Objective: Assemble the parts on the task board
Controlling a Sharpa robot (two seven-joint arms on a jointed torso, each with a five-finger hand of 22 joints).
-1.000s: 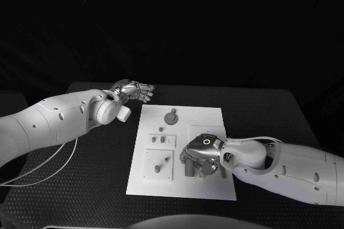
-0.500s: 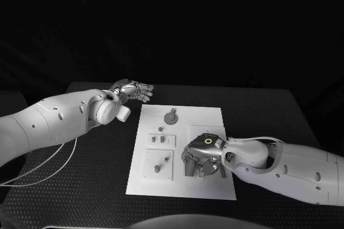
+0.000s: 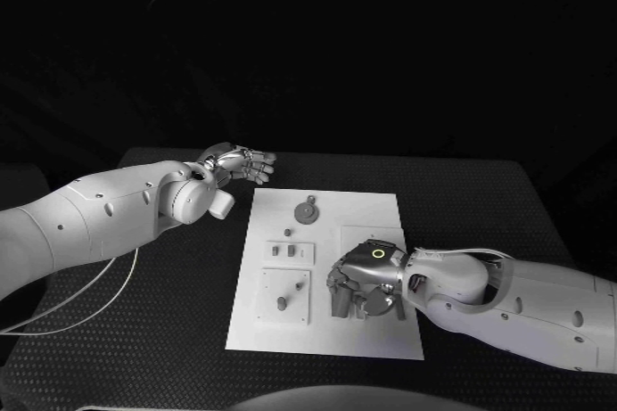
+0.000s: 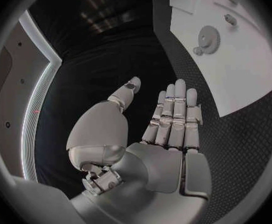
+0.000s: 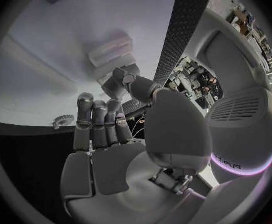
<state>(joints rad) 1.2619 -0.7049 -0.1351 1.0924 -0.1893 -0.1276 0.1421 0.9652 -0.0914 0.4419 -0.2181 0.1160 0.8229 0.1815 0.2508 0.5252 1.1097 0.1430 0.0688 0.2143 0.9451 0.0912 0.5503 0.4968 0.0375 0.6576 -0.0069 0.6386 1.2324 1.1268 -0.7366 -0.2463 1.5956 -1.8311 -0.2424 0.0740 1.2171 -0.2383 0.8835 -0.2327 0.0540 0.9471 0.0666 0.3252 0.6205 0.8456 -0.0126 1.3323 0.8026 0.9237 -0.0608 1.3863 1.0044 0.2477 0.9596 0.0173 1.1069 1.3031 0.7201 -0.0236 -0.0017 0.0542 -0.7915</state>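
Though partly covered, white task board (image 3: 328, 250).

Black table (image 3: 514, 206), dark surroundings

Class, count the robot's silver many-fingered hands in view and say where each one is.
2. The silver left hand hangs off the white task board's far-left corner, over the black table. The silver right hand is over the board's near-right area.
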